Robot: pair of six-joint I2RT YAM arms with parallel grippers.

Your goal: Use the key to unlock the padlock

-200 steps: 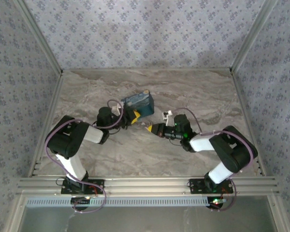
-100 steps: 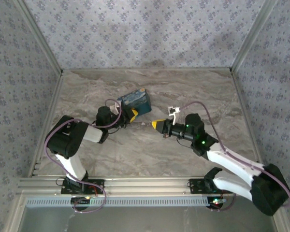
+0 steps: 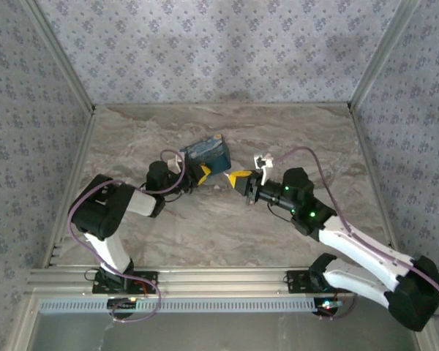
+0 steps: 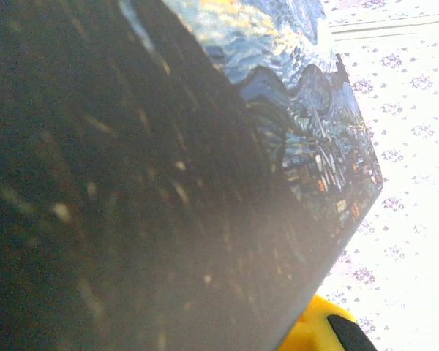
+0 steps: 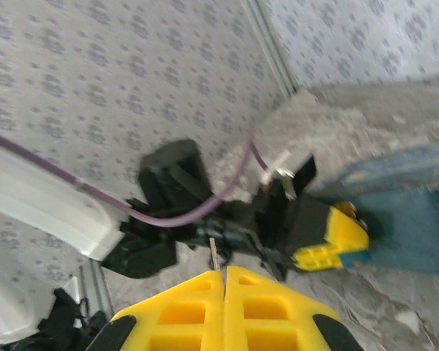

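The left arm (image 3: 110,212) bends low over the grey marble desk (image 3: 293,139) and reaches to the middle. Its left pincer (image 3: 202,175) has yellow tips. The tips are squeezed almost together, pinching a small padlock at the near corner of the blue box with a swirly painting on it (image 3: 208,152). The box sits near the middle of the desk, a bit to the back. The left wrist camera is right up against it, so its dark side and the blue and yellow swirls (image 4: 293,110) look very big, with one yellow tip (image 4: 314,333) peeking in at the bottom.

Just to the right of the padlock is the right pincer (image 3: 238,178), pointing at it, near but not touching. From the right wrist, its two yellow tips (image 5: 224,292) are pressed tight together, and a thin silver key (image 5: 214,256) sticks out between them. Past the key I can see the left pincer (image 5: 329,241) on the padlock (image 5: 417,219).

The right arm (image 3: 351,241) stretches back to the near right corner.
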